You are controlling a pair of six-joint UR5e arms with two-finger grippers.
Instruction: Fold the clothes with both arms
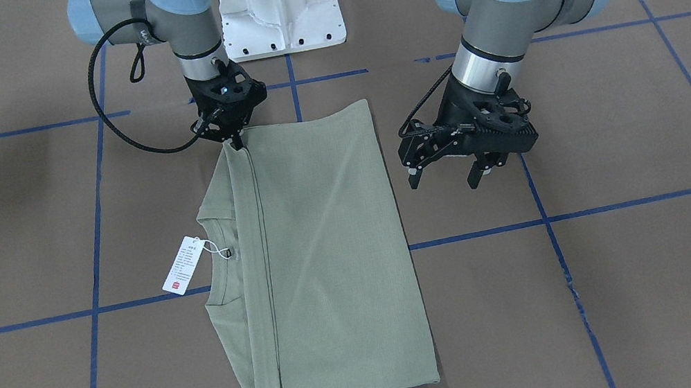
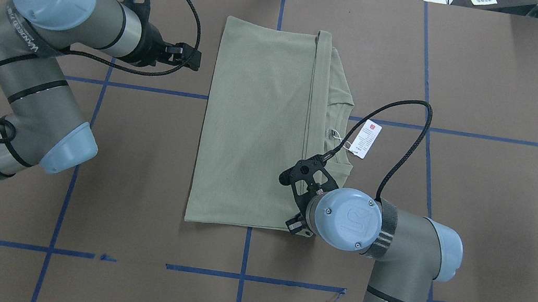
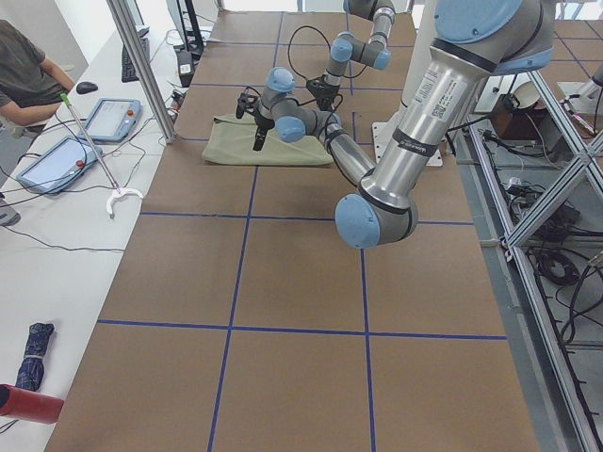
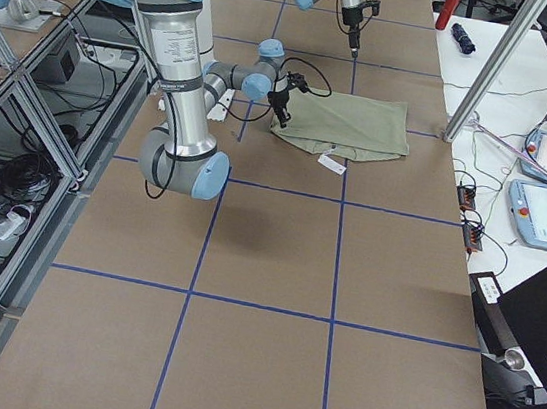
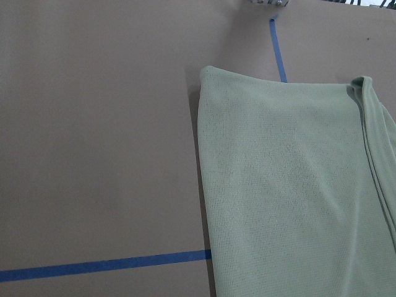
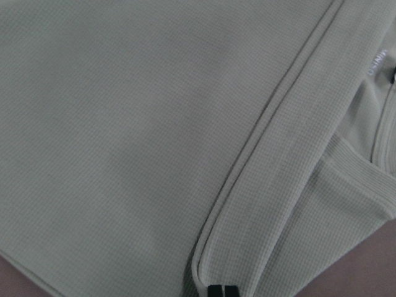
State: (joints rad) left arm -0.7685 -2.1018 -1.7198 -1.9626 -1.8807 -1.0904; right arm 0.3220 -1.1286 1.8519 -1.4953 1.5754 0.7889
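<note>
Although the right gripper (image 1: 234,144) is lowered onto the shirt (image 1: 325,239), the left gripper (image 1: 446,176) hangs above the bare table (image 1: 622,126) just beside the shirt's opposite long edge, apart from the fabric, with its jaws spread wide and holding nothing. The shirt lies flat near the table centre as a folded rectangle, one short end toward the white pedestal base (image 1: 278,1). An upper layer covers most of it, and its hemmed edge runs lengthwise close to the collar side (the robot's right). The collar and a strip of the lower layer show beyond that edge. The white hang tag (image 1: 183,265) rests on the table just beside the collar, joined to it by a thin string. The right gripper meets the corner of the hemmed edge nearest the base. In the right wrist view its fingertips (image 6: 215,291) sit pressed together at the end of the fold, apparently pinching the fabric, though the contact is at the frame's edge. Blue tape lines (image 1: 600,207) pass under the shirt.
</note>
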